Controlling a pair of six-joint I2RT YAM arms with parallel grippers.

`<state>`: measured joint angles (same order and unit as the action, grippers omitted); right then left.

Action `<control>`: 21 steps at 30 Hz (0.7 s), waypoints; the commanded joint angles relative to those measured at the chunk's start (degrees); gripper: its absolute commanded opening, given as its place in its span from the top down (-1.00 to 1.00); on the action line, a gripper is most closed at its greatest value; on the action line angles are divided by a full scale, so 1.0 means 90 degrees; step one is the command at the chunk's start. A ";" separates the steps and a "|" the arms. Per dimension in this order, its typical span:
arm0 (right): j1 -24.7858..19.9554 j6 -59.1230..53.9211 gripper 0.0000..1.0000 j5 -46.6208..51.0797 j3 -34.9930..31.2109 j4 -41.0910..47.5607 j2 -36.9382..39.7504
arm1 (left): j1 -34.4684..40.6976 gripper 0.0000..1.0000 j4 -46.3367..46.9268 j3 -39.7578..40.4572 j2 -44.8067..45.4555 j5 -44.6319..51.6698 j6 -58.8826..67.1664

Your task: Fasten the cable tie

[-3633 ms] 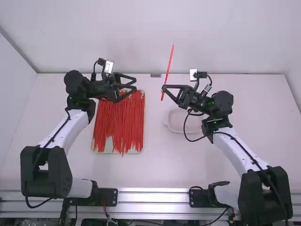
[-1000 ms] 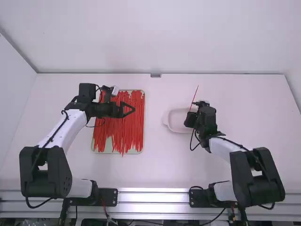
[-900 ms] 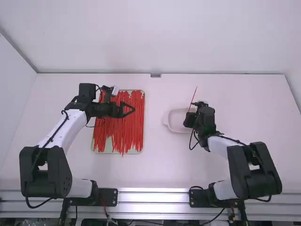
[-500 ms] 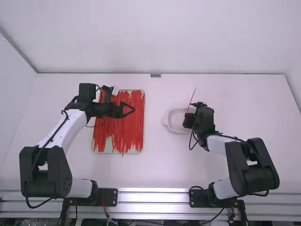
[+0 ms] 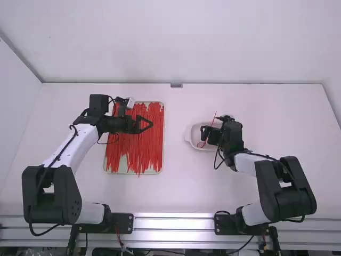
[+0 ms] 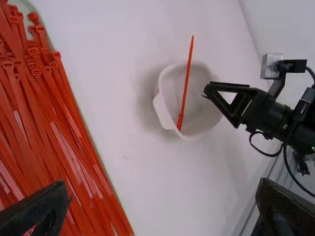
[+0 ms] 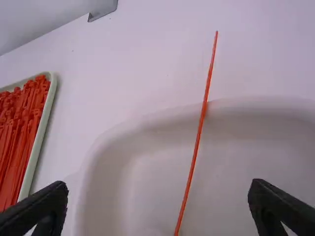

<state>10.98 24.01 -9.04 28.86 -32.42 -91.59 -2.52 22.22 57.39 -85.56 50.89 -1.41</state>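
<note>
Tie leans in the bowl, running straight out between the spread, empty fingers of the right gripper; left gripper, also spread, sits well apart.

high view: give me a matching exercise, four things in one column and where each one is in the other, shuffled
Things
1. single cable tie
2. pile of cable ties
3. left claw
4. right claw

Places
a. open, above the pile
b. lower end in the white bowl, leaning over its rim
c. lying on the tray
d. open, at the bowl

Pairs: 1-b, 2-c, 3-a, 4-d
</note>
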 commanded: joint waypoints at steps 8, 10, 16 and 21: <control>-0.0032 -0.0053 -0.96 0.0078 -0.0034 0.0359 0.0986 | -0.0019 -0.99 0.0121 0.0129 -0.0010 -0.0175 0.0495; -0.0095 -0.0058 -0.96 0.0177 -0.0034 0.0590 0.1294 | -0.0012 -0.99 0.0126 0.0129 -0.0007 -0.0556 0.0386; -0.0308 -0.0226 -0.96 0.0177 -0.0036 0.1384 0.2293 | -0.0012 -0.99 0.0151 0.0129 0.0075 -0.1418 0.0253; -0.0427 -0.0420 -0.96 0.0175 -0.0036 0.1948 0.3053 | -0.0010 -0.99 0.0192 0.0129 0.0328 -0.2038 0.0257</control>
<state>7.38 21.45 -8.08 28.86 -15.33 -66.43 -2.52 23.68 57.39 -85.10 36.36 1.10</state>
